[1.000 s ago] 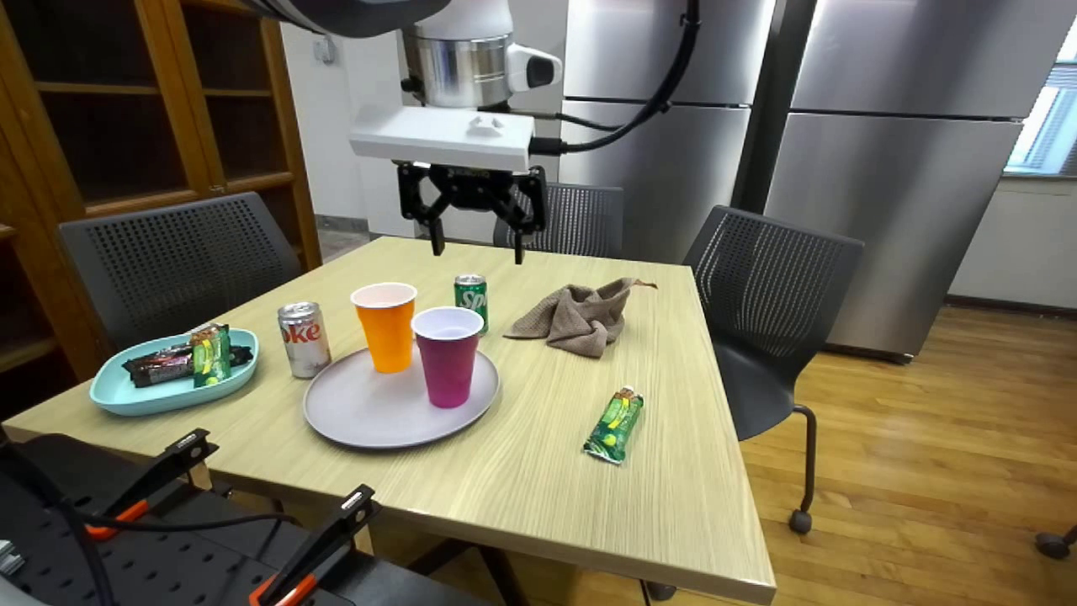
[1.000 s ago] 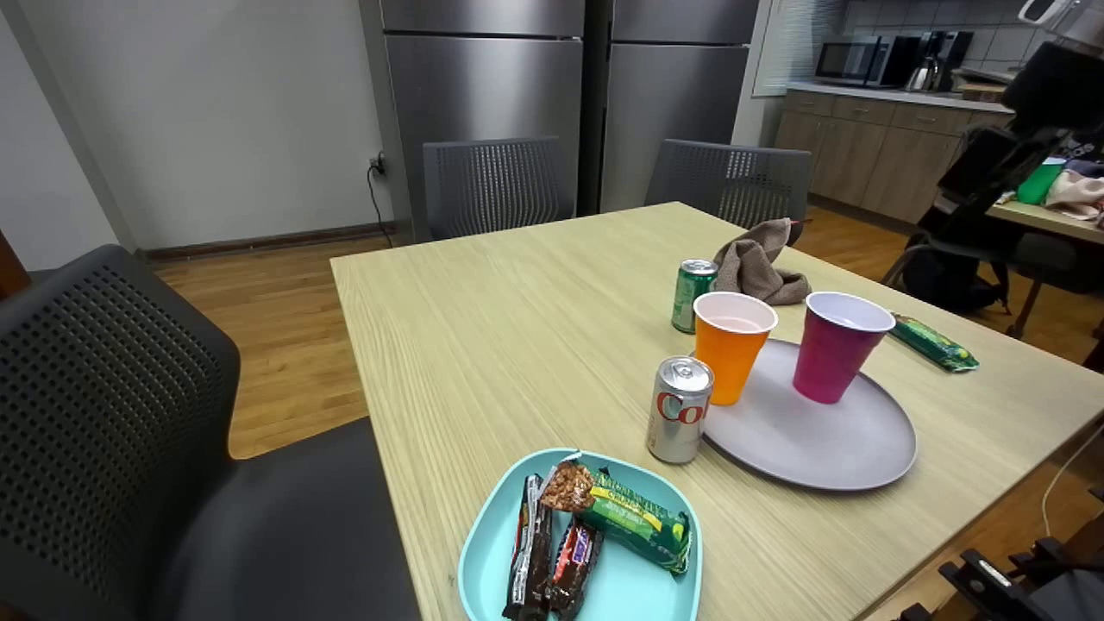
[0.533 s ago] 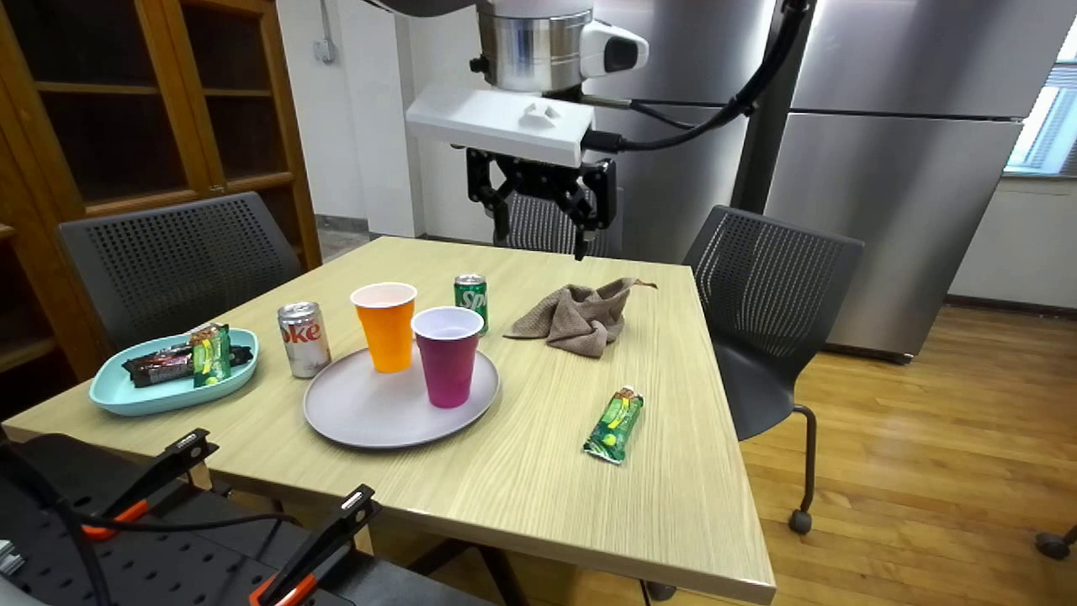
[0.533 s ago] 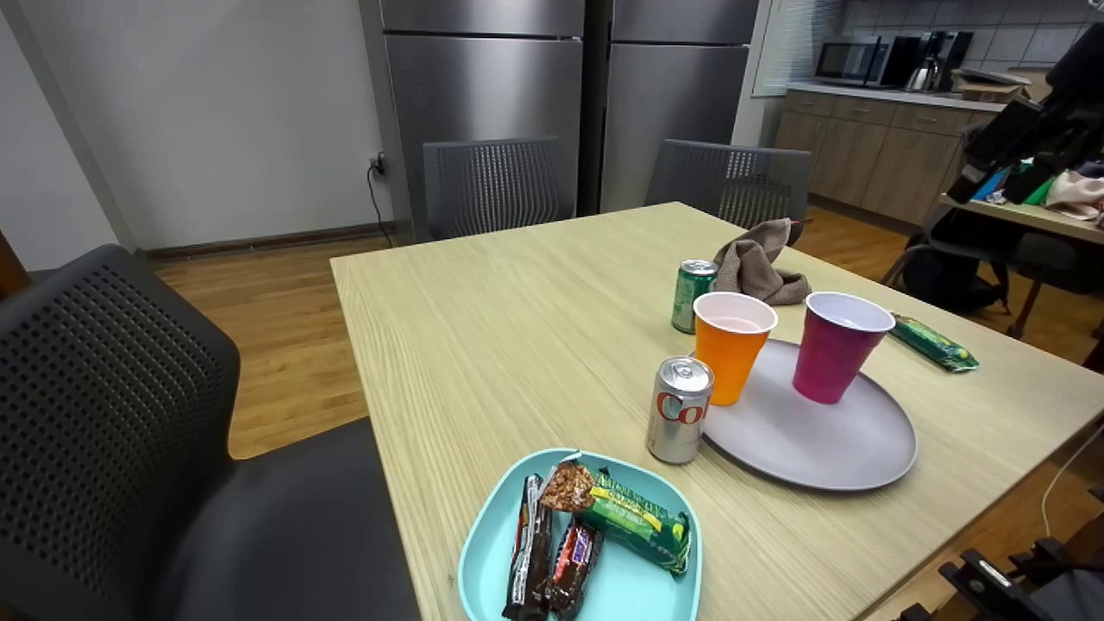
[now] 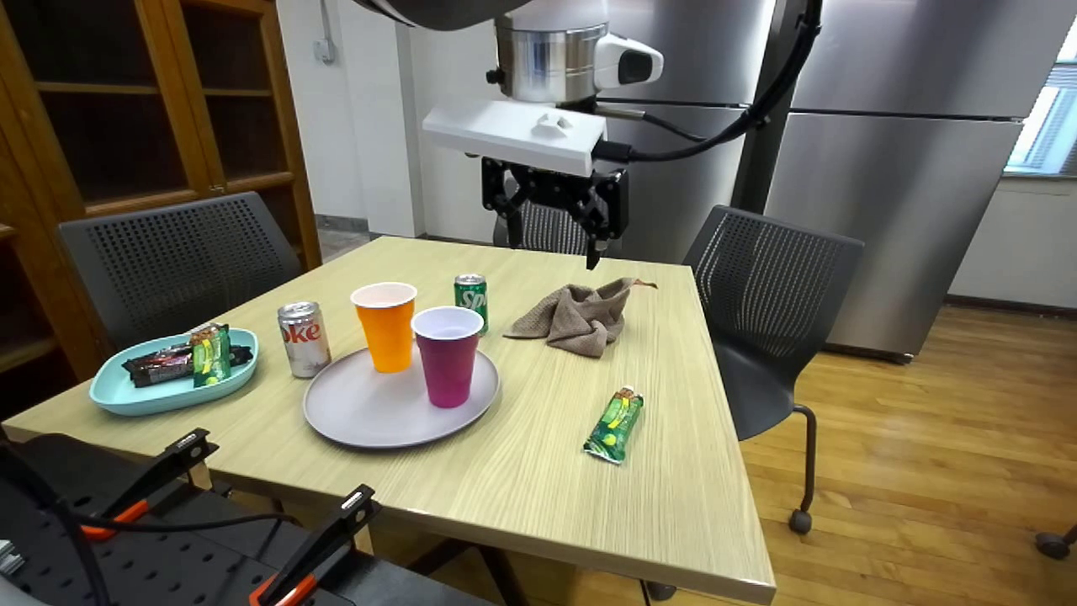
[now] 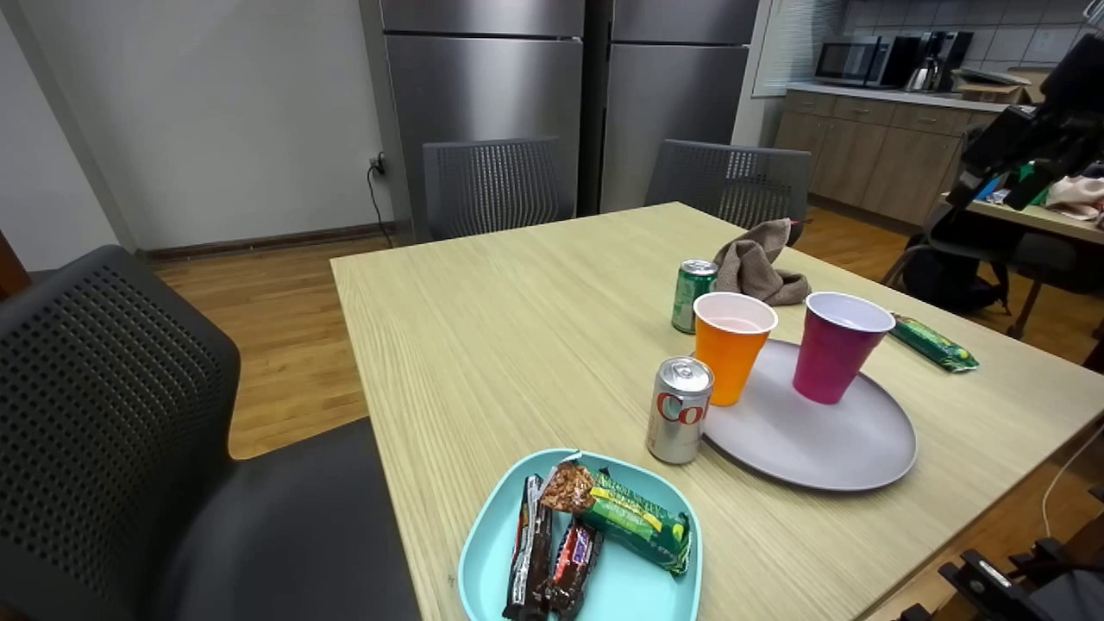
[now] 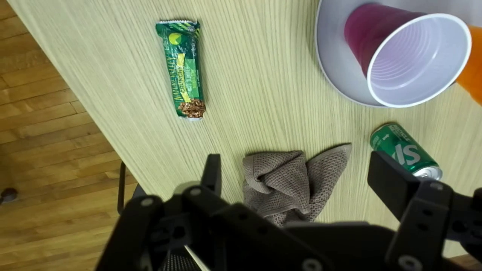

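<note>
Pale wood-grain table in a room with steel fridges, dark chairs and a wooden floor. Above the table hangs the gripper, its two black fingers spread wide apart and grasping nothing. Closest to it is a crumpled brown cloth, which lies lower, on the table; in the wrist view the cloth shows between the fingers, apart from them. Near the cloth, but not touching it, stands a green can, upright. Near that is a round grey plate carrying an orange cup and a purple cup, both upright with white rims. A silver can stands upright just beside the plate; whether the two touch cannot be told. Near a side of the table, a turquoise tray holds two dark bars and a green bar, the green one partly resting across the dark ones. On the other side of the plate from the tray, a green packet, labelled Nature Valley Crunchy in the wrist view, lies flat on the table, apart from the cloth.
</note>
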### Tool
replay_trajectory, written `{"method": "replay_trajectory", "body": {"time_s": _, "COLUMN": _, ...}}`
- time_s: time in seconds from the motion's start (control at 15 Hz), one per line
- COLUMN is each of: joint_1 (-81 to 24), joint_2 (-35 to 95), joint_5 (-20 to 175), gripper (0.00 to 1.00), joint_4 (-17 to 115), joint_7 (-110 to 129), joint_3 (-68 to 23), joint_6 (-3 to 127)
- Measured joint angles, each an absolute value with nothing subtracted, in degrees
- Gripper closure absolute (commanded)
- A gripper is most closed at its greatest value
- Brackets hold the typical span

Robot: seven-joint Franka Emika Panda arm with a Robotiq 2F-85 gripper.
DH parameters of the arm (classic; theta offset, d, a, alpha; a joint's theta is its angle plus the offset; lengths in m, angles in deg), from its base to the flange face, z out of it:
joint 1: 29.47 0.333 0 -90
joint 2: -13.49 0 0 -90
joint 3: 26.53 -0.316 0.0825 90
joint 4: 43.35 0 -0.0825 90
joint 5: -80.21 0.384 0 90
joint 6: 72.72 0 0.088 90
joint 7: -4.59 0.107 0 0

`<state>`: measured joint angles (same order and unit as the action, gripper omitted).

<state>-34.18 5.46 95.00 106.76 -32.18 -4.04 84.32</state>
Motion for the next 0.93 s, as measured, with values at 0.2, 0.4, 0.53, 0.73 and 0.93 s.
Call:
{"method": "replay_trajectory", "body": {"time_s": 0.2, "joint_1": -34.2, "joint_2": 5.6, "joint_5": 94.9, "gripper": 0.0, "joint_4": 106.8, "joint_7": -32.2, "joint_3": -4.0, "joint_6": 84.3}}
{"method": "replay_trajectory", "body": {"time_s": 0.4, "joint_1": -34.2, "joint_2": 7.4, "joint_5": 94.9, "gripper": 0.0, "joint_4": 106.5, "joint_7": -32.1, "joint_3": -4.0, "joint_6": 84.4}}
{"method": "replay_trajectory", "body": {"time_s": 0.53, "joint_1": -34.2, "joint_2": 9.9, "joint_5": 94.9, "gripper": 0.0, "joint_4": 105.6, "joint_7": -31.8, "joint_3": -4.0, "joint_6": 84.7}}
{"method": "replay_trajectory", "body": {"time_s": 0.73, "joint_1": -34.1, "joint_2": 14.5, "joint_5": 95.3, "gripper": 0.0, "joint_4": 102.9, "joint_7": -31.4, "joint_3": -4.0, "joint_6": 84.9}}
{"method": "replay_trajectory", "body": {"time_s": 0.93, "joint_1": -34.1, "joint_2": 19.3, "joint_5": 97.6, "gripper": 0.0, "joint_4": 99.2, "joint_7": -31.4, "joint_3": -4.1, "joint_6": 84.8}}
